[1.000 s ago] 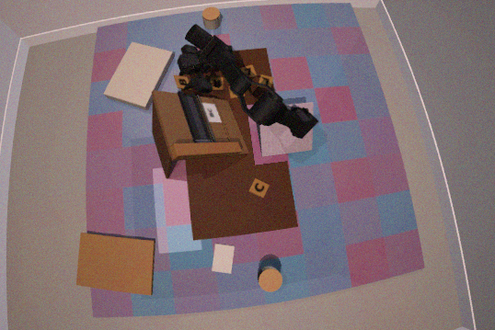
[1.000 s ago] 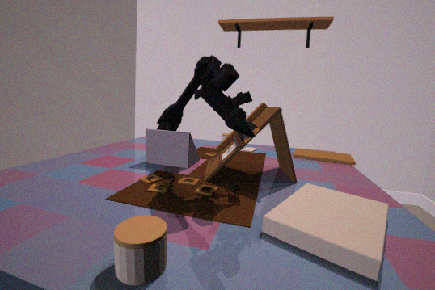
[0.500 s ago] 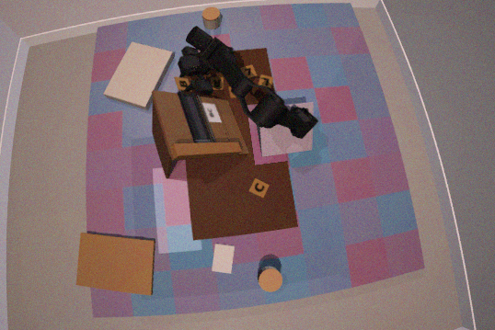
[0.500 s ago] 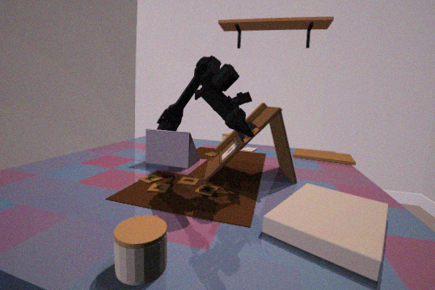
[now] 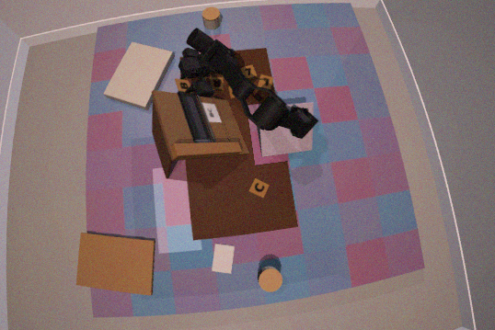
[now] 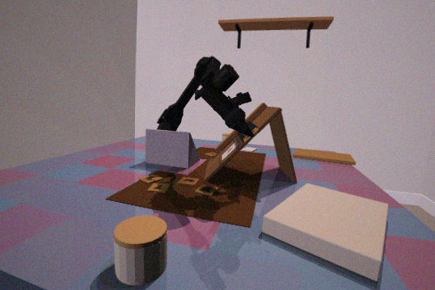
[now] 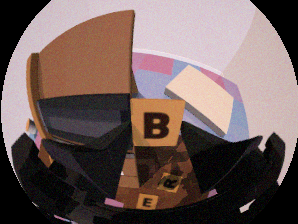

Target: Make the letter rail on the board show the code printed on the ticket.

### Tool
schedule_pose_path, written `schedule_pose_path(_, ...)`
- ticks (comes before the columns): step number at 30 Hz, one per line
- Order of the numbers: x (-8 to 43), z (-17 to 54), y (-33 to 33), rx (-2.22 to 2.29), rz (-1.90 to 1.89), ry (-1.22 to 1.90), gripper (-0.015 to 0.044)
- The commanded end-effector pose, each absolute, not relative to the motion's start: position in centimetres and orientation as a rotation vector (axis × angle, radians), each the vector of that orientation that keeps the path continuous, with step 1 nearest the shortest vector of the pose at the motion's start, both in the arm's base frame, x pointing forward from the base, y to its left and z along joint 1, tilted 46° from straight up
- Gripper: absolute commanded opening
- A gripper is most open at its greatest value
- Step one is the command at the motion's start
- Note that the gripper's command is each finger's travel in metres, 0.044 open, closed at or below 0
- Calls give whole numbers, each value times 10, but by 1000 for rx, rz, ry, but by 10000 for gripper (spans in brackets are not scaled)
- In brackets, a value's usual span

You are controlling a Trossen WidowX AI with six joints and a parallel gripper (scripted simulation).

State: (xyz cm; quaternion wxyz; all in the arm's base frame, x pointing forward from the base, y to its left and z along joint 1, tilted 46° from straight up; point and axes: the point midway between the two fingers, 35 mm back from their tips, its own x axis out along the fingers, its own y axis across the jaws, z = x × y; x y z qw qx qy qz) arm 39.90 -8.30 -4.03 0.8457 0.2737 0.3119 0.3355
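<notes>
Black arm bent, claw (image 5: 183, 85) (image 6: 251, 135) (image 7: 156, 124) angled downward, gripping.

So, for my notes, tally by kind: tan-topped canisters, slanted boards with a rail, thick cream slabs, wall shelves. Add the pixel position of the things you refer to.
Tan-topped canisters (image 5: 212, 15) (image 5: 270, 279) (image 6: 141, 250): 2
Slanted board (image 5: 232, 119) (image 6: 267, 117) (image 7: 90, 65): 1
Cream slab (image 5: 139, 75) (image 6: 327, 222) (image 7: 202, 97): 1
Wall shelf (image 6: 279, 23): 1
Total: 5
</notes>
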Motion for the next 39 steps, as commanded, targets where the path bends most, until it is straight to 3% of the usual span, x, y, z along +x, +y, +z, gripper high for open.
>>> schedule_pose_path(1,397,-40,-81,583,704,666,0)
schedule_pose_path(39,389,-27,-68,584,704,666,0)
